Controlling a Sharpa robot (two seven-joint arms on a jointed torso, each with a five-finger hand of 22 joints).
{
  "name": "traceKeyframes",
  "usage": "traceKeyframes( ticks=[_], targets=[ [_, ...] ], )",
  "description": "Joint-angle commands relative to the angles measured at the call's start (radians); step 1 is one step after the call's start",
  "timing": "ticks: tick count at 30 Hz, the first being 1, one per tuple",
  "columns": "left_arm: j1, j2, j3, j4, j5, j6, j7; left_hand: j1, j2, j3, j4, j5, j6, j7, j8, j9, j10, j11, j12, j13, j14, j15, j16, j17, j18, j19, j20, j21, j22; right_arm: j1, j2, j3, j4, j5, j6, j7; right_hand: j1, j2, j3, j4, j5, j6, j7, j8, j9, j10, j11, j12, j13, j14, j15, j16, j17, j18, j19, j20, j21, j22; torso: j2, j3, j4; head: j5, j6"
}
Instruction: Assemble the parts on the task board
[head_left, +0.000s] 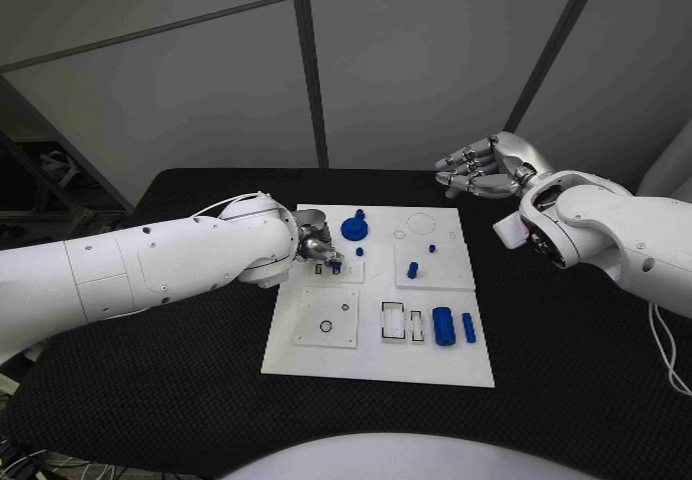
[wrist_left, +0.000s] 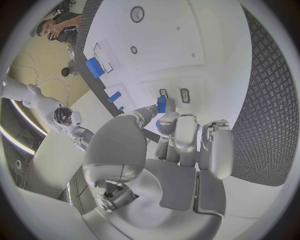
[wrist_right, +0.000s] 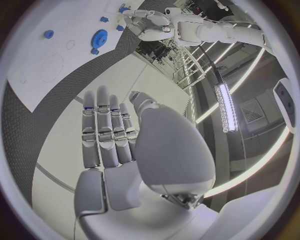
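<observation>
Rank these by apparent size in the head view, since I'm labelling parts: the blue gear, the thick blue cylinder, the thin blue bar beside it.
1. Blue gear, largest.
2. Thick blue cylinder.
3. Thin blue bar, smallest.

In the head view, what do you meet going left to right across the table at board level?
Left robot hand holding a small blue part → blue gear → blue peg → blue cylinder → right robot hand, raised off the task board.

Grey panelled wall (head_left: 418, 70) behind black table (head_left: 173, 380); perhaps a ceiling light strip (wrist_right: 224, 107).
</observation>
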Motion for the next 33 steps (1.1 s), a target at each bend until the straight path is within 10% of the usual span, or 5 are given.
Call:
traceKeyframes(
  ticks=[1, 33],
  targets=[
    [0.000, 0.001, 0.000, 0.000, -0.027, 0.036, -0.003, -0.001, -0.007, 0.174, -0.166, 0.010, 0.001, -0.008, 0.005, 0.005, 0.007, -0.007, -0.007, -0.005, 0.025, -0.008, -0.004, 0.001, -0.021, 0.004, -0.001, 0.004, 0.115, 0.002, 0.000, 0.001, 0.001, 0.009, 0.008, 0.002, -0.010, 0.001, 0.000, -0.001, 0.004, -0.004, 0.003, -0.007, 0.001, 0.002, 0.002, -0.003, -0.001, 0.003, 0.003, -0.004, -0.001, 0.011, 0.007, 0.003, -0.006, -0.001, 0.000, 0.0004, 0.0003, -0.002, -0.002],
    [0.000, -0.001, 0.000, 0.007, -0.035, 0.100, -0.006, -0.028, -0.028, 0.182, -0.163, 0.090, 0.005, -0.015, 0.024, 0.032, 0.017, -0.012, -0.024, -0.028, 0.025, -0.011, -0.004, 0.002, -0.022, 0.007, -0.004, 0.006, 0.122, 0.002, 0.005, 0.001, -0.003, 0.009, 0.014, 0.001, -0.017, 0.003, -0.001, 0.003, 0.006, -0.005, 0.004, -0.007, 0.001, 0.000, 0.003, -0.004, -0.002, 0.004, 0.004, -0.007, -0.001, 0.011, 0.008, 0.004, -0.010, -0.004, -0.001, 0.0008, 0.0001, 0.000, -0.007]
  ],
)
